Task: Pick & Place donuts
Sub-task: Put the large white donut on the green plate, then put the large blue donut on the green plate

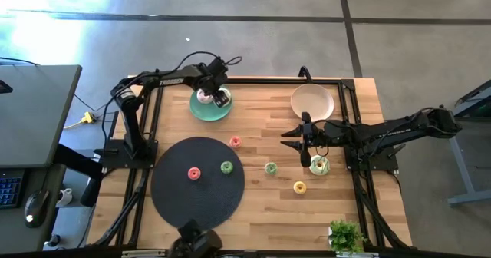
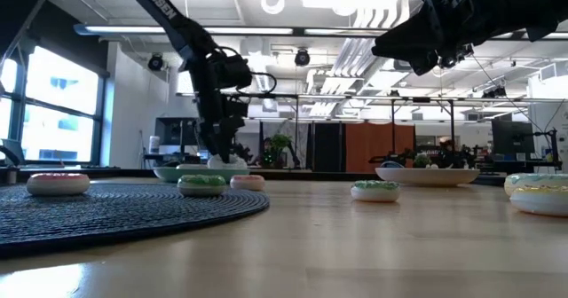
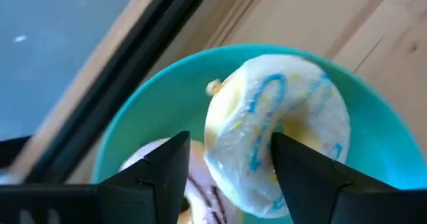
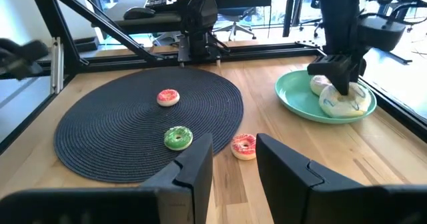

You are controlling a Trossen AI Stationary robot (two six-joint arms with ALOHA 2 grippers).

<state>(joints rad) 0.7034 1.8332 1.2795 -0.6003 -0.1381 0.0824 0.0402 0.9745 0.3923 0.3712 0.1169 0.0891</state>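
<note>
On the green plate (image 1: 201, 112) at the table's far side, a white frosted donut (image 3: 280, 131) leans tilted against a pink-white donut (image 3: 160, 157). My left gripper (image 3: 230, 164) points down over it, open, one finger on each side of the donut's near rim. My right gripper (image 4: 235, 164) hangs open and empty above the table's right half, pointing toward the black mat (image 1: 184, 204). A red donut (image 1: 194, 173) and a green one (image 1: 226, 167) lie on the mat. Red (image 1: 235, 141), green (image 1: 271, 167), yellow (image 1: 300, 186) and a larger pale donut (image 1: 319, 165) lie on the wood. My left gripper straddles the white donut's near rim (image 3: 220, 157) from above, slanting down. A gap shows beside one finger (image 3: 167, 171). The other finger (image 3: 300, 171) overlaps the donut, and I cannot tell whether it touches. The donut rests on the plate, tilted.
A beige plate (image 1: 312, 100) stands at the far right. A small green plant (image 1: 345, 235) sits at the near right corner. Black frame rails (image 1: 253, 80) run along the table's edges. Bare wood lies between the mat and the green plate.
</note>
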